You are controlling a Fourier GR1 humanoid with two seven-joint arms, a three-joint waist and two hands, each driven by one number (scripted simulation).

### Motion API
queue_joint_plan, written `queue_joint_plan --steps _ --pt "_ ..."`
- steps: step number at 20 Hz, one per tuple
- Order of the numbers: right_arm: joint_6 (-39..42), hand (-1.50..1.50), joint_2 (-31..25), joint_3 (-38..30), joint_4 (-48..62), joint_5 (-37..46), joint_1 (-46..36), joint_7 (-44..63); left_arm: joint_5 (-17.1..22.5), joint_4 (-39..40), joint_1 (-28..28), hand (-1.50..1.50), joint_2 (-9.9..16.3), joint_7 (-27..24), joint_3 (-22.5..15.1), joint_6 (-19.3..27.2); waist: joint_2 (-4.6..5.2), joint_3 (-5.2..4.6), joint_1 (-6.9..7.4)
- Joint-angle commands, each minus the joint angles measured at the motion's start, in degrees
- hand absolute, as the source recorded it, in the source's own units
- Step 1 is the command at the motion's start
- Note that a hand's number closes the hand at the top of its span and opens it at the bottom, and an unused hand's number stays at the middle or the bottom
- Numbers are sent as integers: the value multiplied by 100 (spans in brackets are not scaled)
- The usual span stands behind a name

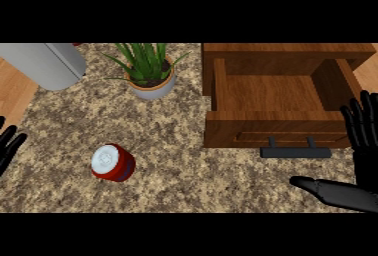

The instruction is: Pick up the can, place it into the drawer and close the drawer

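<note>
A red can with a white lid stands on the speckled counter at the lower left. The wooden drawer is pulled open at the upper right, its inside bare, with a dark handle on its front. My right hand is open at the right edge, fingers straight and pointing up beside the drawer's front corner, thumb stretched left. My left hand shows only as straight fingers at the left edge, well left of the can. Neither hand touches anything.
A potted green plant stands behind the can, left of the drawer. A grey metal appliance lies at the upper left corner. Wooden floor shows past the counter's left edge.
</note>
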Motion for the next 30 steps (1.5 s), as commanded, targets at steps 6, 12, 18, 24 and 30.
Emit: queue_joint_plan --steps 6,12,18,24,30 --pt "167 -150 145 -11 -160 -44 338 -158 -417 176 94 -150 -466 30 -123 -380 -1 0 -12" --pt "426 -150 39 -266 -96 -227 469 -416 -1608 813 39 -150 -1092 -704 -809 -312 1 0 -25" --pt "477 -150 1 -377 -247 -296 408 -168 -1964 1369 218 -150 -1124 -1147 -751 -417 1 0 -13" --pt "536 -150 16 -500 -824 -438 739 11 -2719 2531 202 -150 -1256 -2273 -800 -313 -1 -1 -34" --pt "598 -150 121 -528 -920 -336 884 -35 -2891 3458 -164 -150 -1386 -2853 -677 -31 1 -1 -36"
